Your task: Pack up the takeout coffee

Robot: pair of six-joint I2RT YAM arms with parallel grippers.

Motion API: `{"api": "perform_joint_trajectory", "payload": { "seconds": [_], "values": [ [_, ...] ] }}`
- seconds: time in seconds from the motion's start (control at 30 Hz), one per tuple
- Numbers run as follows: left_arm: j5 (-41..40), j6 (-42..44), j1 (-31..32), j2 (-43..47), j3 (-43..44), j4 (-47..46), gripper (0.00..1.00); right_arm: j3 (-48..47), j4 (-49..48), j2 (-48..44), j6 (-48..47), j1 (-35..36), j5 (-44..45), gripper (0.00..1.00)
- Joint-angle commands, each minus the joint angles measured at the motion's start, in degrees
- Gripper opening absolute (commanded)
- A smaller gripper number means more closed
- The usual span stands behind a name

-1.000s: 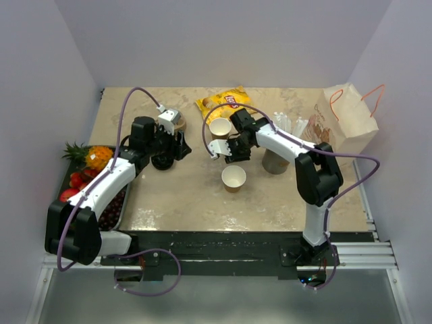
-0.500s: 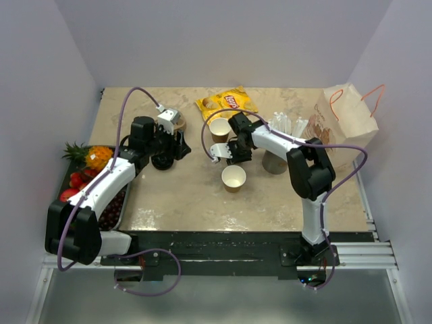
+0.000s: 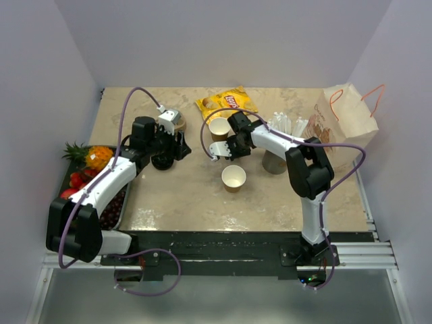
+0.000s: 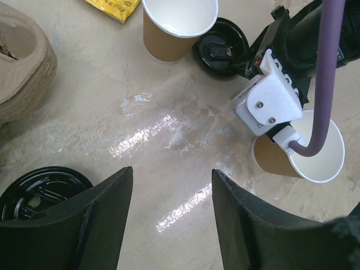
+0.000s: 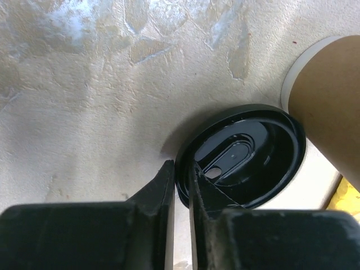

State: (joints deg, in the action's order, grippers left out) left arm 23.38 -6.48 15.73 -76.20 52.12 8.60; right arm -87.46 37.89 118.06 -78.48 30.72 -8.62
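Observation:
Two open tan kraft cups stand mid-table: a far cup and a near cup. My right gripper sits low between them, shut on the rim of a black lid, one finger inside the rim and one outside. The far cup's wall is just right of that lid. My left gripper is open and empty over bare table. A second black lid lies beside its left finger.
A tan pulp carrier sits behind the left gripper. A yellow chip bag, a grey cup with white straws, and a paper bag stand at the back right. A fruit tray lies far left.
My right arm has lowered its gripper slightly and closed it on the rim of the black lid. The left arm has not moved.

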Motion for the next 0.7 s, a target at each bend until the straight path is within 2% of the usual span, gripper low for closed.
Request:
{"api": "perform_joint_trajectory", "payload": {
  "seconds": [0.0,0.33,0.53,0.67],
  "values": [
    [0.44,-0.29,-0.61,-0.44,1.41,-1.83,0.63,-0.87,-0.89,-1.60,-0.71,-0.22,-0.69,0.07],
    [1.14,-0.02,-0.61,-0.17,1.41,-1.66,0.63,-3.41,4.37,-7.31,4.11,-0.57,-2.71,0.02],
    [4.31,1.46,-0.61,0.79,0.44,-2.01,0.63,-8.86,11.06,-12.93,10.88,-0.92,-11.49,0.02],
    [5.71,7.95,-0.61,1.93,0.35,-0.25,0.63,-12.29,15.28,-16.10,17.47,-0.84,-19.40,0.01]
  ]
}}
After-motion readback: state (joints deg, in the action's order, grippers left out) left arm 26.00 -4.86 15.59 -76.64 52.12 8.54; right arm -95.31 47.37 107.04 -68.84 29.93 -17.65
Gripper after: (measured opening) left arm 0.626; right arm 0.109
